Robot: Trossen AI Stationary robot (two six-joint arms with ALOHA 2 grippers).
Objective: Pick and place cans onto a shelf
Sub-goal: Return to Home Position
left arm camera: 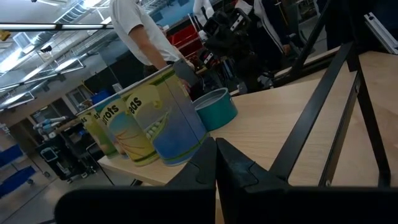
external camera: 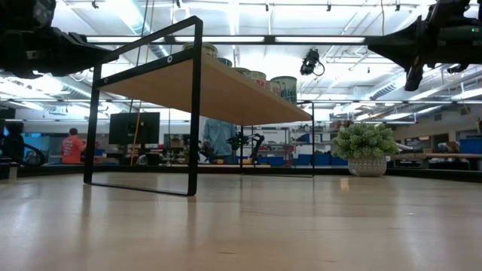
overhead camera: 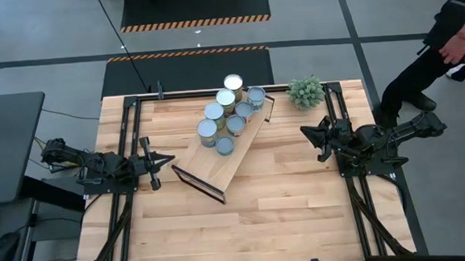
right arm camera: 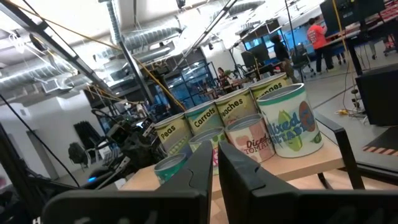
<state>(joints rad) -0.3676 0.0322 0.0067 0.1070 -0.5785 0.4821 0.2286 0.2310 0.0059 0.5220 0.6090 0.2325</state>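
Note:
Several cans stand upright in a cluster on the far half of the shelf. The shelf is a light-wood board on black frame legs, lying slantwise across the table's middle. The low view shows the cans on top of the board. My left gripper hovers shut at the table's left side, pointing level toward the shelf. It is clear of the labelled cans ahead of it. My right gripper hovers shut at the table's right side, facing the cans from a distance.
A small potted plant stands at the table's far right corner. A person stands beyond the right edge. Black rails run along both sides of the table. The near half of the tabletop is bare wood.

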